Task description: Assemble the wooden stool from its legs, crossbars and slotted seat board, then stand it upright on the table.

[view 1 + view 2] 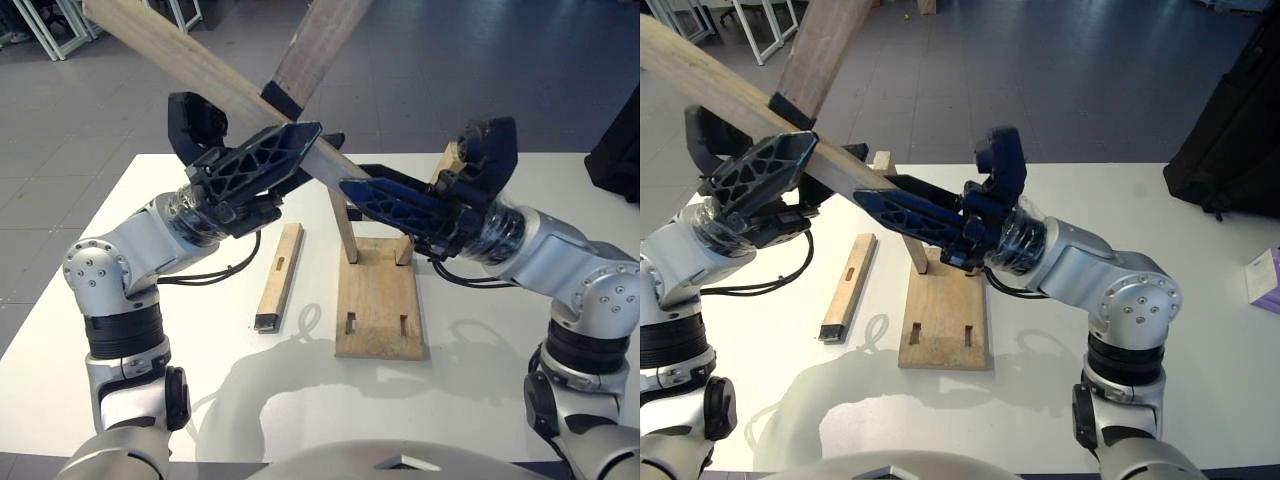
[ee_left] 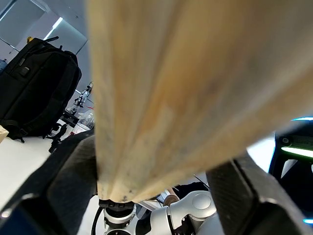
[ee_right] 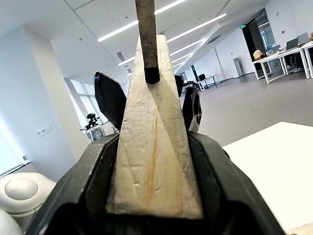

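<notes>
Both grippers are holding one long plank [image 1: 190, 55] in the air over the table [image 1: 480, 370]. The left gripper [image 1: 315, 140] is clamping it partway along, jaws pressed to its two faces. The right gripper [image 1: 355, 182] is clamping the plank's lower end, jaws tight on the wood. The plank is slanting up and away to the robot's left. A second plank [image 1: 315, 45] with a dark end is meeting it just above the left gripper and leaning up the other way, so the two are crossing. Whether they are joined cannot be told.

Below them, the seat board [image 1: 378, 300] is lying flat on the table with two slots showing near its close edge. A leg [image 1: 345, 230] is standing at its far end, tilting slightly, and another leg is standing beside it. A loose bar [image 1: 280, 270] with one slot is lying on the table just left of the seat board, apart from it. A black cable [image 1: 215, 275] is trailing from the left arm near the bar.

The table is showing a plain white top. A pale box [image 1: 1265, 280] is sitting at its right edge. A black backpack [image 1: 1230, 110] is standing on the table at the far right. Grey floor [image 1: 480, 60] is stretching behind, with white frames [image 1: 60, 25] at the far left. Strip lights [image 3: 122, 30] are glowing on the ceiling. A green sign [image 3: 243, 26] is hanging high up, too small to read.
</notes>
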Robot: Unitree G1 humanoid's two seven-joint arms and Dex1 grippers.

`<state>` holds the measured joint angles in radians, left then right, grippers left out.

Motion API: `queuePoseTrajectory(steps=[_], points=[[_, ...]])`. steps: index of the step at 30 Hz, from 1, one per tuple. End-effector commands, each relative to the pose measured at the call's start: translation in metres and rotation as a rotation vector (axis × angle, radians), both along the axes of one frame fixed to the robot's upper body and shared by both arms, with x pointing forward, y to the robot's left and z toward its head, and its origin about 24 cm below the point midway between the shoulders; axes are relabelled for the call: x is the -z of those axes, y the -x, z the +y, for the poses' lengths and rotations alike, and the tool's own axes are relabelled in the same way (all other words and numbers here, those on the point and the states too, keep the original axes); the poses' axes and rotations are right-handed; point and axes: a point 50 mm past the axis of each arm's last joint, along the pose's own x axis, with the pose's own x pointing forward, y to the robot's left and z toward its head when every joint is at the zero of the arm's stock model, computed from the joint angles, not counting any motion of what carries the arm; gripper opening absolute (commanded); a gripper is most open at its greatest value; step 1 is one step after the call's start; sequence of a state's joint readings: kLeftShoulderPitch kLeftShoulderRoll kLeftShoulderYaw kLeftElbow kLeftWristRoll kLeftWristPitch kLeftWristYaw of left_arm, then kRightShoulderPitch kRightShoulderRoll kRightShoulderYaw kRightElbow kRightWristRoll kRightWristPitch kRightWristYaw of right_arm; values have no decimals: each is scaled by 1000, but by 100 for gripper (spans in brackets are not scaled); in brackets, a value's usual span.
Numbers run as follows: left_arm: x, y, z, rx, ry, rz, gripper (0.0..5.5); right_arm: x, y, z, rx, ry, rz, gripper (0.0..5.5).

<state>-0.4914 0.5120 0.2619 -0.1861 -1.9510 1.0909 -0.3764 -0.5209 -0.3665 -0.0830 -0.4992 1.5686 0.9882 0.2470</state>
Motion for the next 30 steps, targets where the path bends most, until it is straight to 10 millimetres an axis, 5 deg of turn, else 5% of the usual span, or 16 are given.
queuePoseTrajectory(steps=[1, 5, 9, 15, 18, 22, 30], points=[[-8, 4, 2, 32, 34, -44, 262, 9, -4, -5, 45, 63, 18, 200], [-5, 7, -3, 73, 39, -50, 257, 14, -4, -6, 52, 121, -4, 200], [-6, 7, 2, 48, 52, -55, 244, 13, -6, -11, 63, 117, 8, 305], [-1, 9, 22, -95, -94, -121, 213, 9, 0, -78, 217, 216, 15, 432], [22, 16, 22, -123, -338, -204, 204, 23, 0, -90, 323, 308, 23, 495], [72, 11, 14, -174, -635, -382, 204, 61, 1, -87, 370, 451, 79, 495], [107, 9, -4, -229, -541, -737, 204, 104, -2, -100, 402, 611, 135, 495]])
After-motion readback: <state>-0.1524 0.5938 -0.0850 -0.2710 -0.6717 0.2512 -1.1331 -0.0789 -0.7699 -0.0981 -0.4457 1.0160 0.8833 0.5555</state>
